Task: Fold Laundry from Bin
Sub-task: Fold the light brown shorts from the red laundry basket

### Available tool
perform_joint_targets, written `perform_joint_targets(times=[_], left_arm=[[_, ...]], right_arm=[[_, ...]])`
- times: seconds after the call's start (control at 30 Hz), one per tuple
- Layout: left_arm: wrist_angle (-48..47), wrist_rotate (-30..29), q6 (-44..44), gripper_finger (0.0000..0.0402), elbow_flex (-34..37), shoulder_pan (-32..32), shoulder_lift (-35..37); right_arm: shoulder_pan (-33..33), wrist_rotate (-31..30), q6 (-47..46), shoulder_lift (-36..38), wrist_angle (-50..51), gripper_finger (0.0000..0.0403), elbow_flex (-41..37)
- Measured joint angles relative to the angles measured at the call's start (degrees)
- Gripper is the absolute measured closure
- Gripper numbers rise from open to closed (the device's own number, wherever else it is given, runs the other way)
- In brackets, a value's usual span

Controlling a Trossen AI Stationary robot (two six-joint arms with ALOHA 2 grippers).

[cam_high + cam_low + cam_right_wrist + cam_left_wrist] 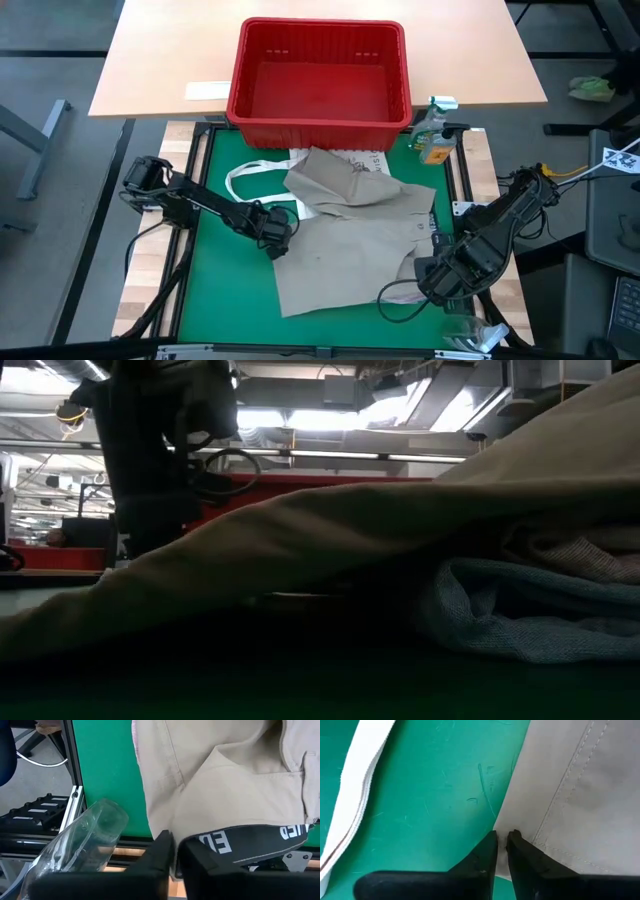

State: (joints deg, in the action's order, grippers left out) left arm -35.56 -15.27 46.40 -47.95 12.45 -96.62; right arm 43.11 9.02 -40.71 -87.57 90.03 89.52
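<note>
While pinched by both grippers, khaki garment (350, 235) is rumpled and partly raised, long axis diagonal

We note matt khaki woven cloth (350, 250) with stitched seams, lying on a smooth green mat (215, 170) scored with fine scratches. The red bin (320, 75) looks like slightly glossy moulded plastic, on a smooth pale wood bench (170, 50). A clear, glossy plastic bottle (85, 845) sits by the frame.

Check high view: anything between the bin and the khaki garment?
Yes: the white tote lies there on the mat, partly tucked under the khaki garment, just below the bin.
</note>
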Motion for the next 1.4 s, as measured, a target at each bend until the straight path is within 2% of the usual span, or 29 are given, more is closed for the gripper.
perform_joint_targets(times=[0.3,0.5,0.57,0.73,1.0,1.1,1.17,1.4], left_arm=[[-4.2,-0.5,-1.9,0.0374,0.2,0.1,0.2],[-9.0,0.5,-1.7,0.0379,0.2,0.2,0.3],[-10.2,0.9,-1.6,0.0381,-0.1,0.4,0.4],[-12.7,3.7,-1.7,0.0383,-3.9,0.8,1.4],[-13.3,6.2,-4.7,0.0383,-12.7,0.9,4.8],[-12.7,6.5,-6.0,0.0383,-15.7,0.9,5.3],[-12.2,6.4,-6.5,0.0383,-17.3,0.8,5.3],[-11.6,5.9,-9.0,0.0383,-21.3,0.4,5.3]], right_arm=[[0.0,-0.5,0.6,0.0,0.0,0.0275,0.0],[0.0,4.7,2.0,0.8,0.0,0.0261,0.0],[0.0,4.5,2.0,1.9,0.0,0.0261,0.0],[0.0,-4.9,2.1,6.5,0.0,0.026,0.0],[0.0,-29.7,2.1,16.1,0.0,0.026,0.0],[-0.2,-36.7,2.0,18.5,0.0,0.026,0.0],[-1.4,-39.3,2.0,19.6,-0.1,0.026,-0.3],[-13.0,-38.7,3.3,23.9,0.0,0.026,-9.8]])
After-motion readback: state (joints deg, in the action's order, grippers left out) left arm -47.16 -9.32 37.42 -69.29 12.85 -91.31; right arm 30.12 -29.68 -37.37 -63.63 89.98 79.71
